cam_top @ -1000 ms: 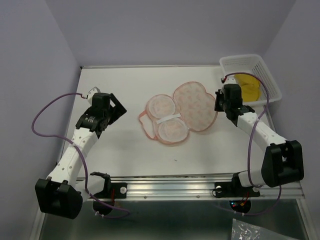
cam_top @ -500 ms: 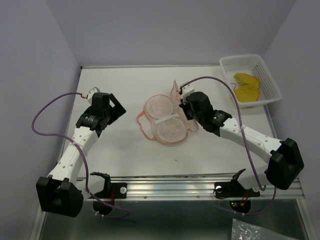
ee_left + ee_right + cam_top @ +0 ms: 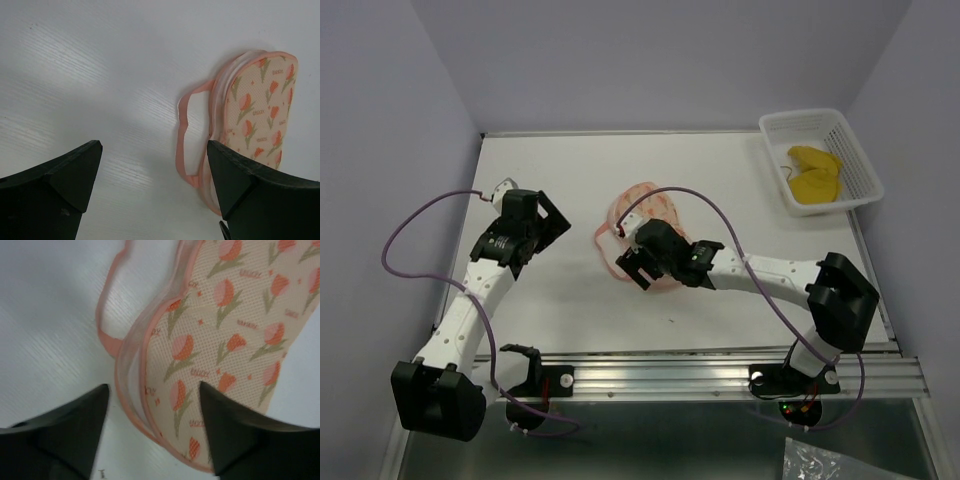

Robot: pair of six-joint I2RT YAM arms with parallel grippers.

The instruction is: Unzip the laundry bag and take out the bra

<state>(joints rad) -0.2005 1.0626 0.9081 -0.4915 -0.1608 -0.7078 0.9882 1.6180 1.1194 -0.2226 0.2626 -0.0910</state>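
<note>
1. Laundry bag [image 3: 642, 208]: lies at the centre of the table [image 3: 570, 170], pink loop [image 3: 603, 243] on its 8 o'clock side.
2. Right gripper [image 3: 152, 390]: fingers apart, positioned above the bag's 6 o'clock edge.
3. Left gripper [image 3: 152, 147]: fingers apart, at 9 o'clock of the bag, above the table.
4. Bra [image 3: 813, 178]: inside the white basket [image 3: 805, 115] at 2 o'clock.

I've swung my right gripper [image 3: 638, 268] well to the left and back toward its base. The laundry bag [image 3: 225, 340], earlier spread open, is now folded over on itself, its pink-edged end just ahead of my spread fingers.
</note>
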